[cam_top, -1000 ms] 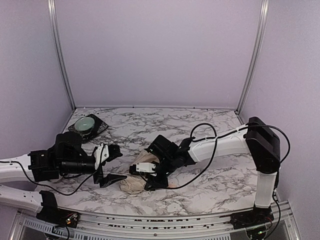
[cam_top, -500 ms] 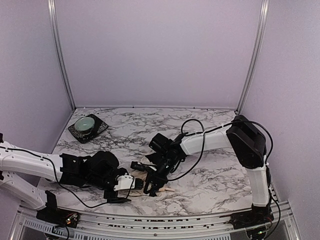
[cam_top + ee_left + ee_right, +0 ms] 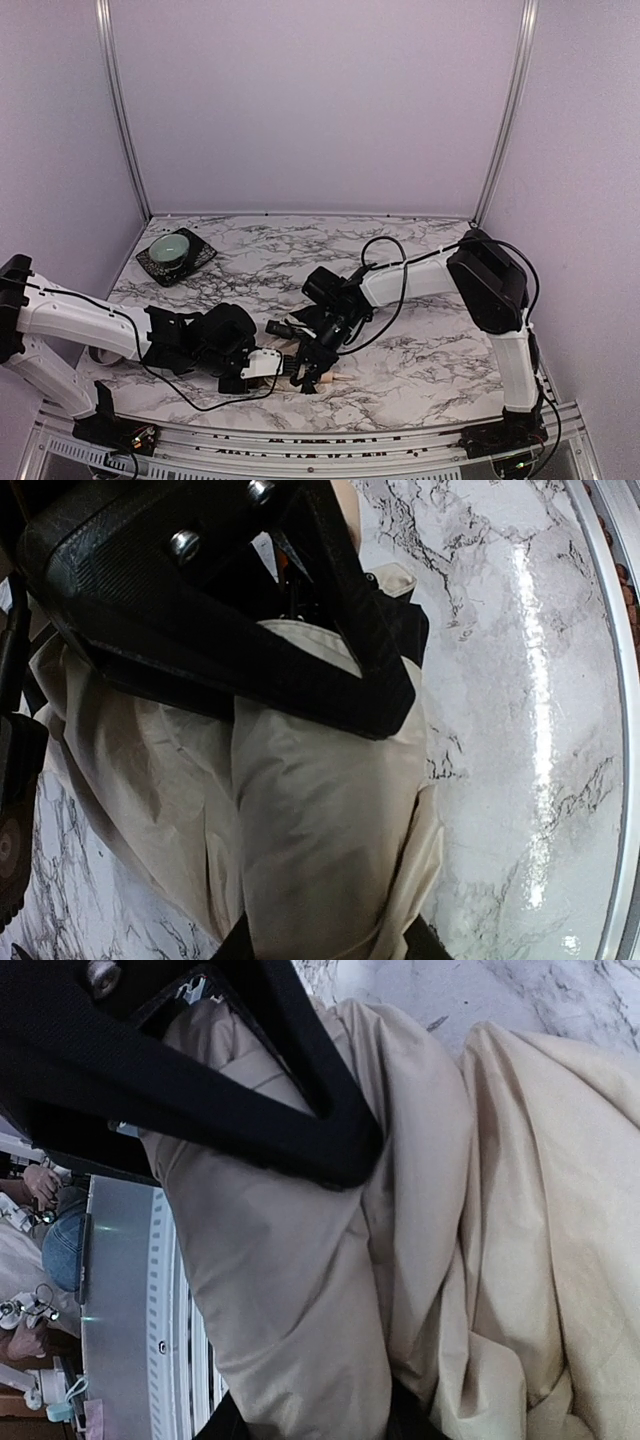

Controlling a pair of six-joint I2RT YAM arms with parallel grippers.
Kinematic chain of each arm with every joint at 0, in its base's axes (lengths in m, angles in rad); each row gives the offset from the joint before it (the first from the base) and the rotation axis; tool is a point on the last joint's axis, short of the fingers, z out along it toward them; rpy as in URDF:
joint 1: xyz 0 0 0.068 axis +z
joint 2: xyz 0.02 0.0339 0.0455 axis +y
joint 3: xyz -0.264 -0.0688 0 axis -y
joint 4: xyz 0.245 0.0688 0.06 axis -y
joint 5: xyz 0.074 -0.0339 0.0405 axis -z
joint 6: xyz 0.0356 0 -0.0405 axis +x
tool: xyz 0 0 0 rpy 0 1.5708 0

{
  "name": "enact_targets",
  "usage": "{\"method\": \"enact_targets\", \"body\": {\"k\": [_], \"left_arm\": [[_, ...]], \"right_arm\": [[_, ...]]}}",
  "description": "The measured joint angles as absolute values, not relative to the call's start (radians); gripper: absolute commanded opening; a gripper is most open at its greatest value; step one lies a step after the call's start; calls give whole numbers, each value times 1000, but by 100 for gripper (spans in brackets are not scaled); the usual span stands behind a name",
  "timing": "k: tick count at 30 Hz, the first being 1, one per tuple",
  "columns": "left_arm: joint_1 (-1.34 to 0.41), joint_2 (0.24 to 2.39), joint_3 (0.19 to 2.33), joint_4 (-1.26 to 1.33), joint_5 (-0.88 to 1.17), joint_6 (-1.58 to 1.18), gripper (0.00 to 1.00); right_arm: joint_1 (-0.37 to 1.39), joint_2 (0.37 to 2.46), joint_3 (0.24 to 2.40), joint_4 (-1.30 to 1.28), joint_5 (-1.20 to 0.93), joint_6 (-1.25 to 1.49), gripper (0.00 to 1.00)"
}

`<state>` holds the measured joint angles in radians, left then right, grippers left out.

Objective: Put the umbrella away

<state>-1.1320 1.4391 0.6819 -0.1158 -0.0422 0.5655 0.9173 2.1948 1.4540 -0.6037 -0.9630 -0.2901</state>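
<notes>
The umbrella [image 3: 320,820] is a bundle of cream-beige fabric lying near the table's front middle. In the top view it is mostly hidden under the two grippers; only its pale tan knob [image 3: 336,379] and a bit of fabric show. My left gripper [image 3: 262,363] comes in from the left and is shut on a fold of the fabric [image 3: 325,940]. My right gripper [image 3: 305,368] comes in from the right and is shut on another fold [image 3: 310,1415]. The two grippers sit almost touching. Each wrist view shows the other gripper's black frame across the top.
A small bowl [image 3: 172,247] sits on a dark square mat [image 3: 203,258] at the back left. The metal front rail [image 3: 625,680] runs close by the umbrella. Walls close in the back and both sides.
My left arm has swung in from the left and closed on the umbrella. My right gripper has stayed in about the same place. The fabric bundle seen earlier is now covered by the grippers.
</notes>
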Motion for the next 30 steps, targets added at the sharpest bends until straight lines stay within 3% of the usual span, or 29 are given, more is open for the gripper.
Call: {"method": "enact_targets", "body": {"k": [9,20,22,24,30], "left_arm": [[-1076,1523,788,-191,117,541,30],[-937,1693,996,-392,389,490,27],[-915,1724,1032,-432,435,486,27],[-897,1753,1066,-469,472,483,27],[-833,1872,1193,-595,610,479,23]], "right_arm": [[893,2077,1335,-528,-916,-232,50],[860,1743,1056,-329,-724,-149,53],[858,1666,989,-279,-682,-133,62],[859,1585,928,-226,-636,-119,64],[1003,1375,758,-40,-359,-200,66]]}}
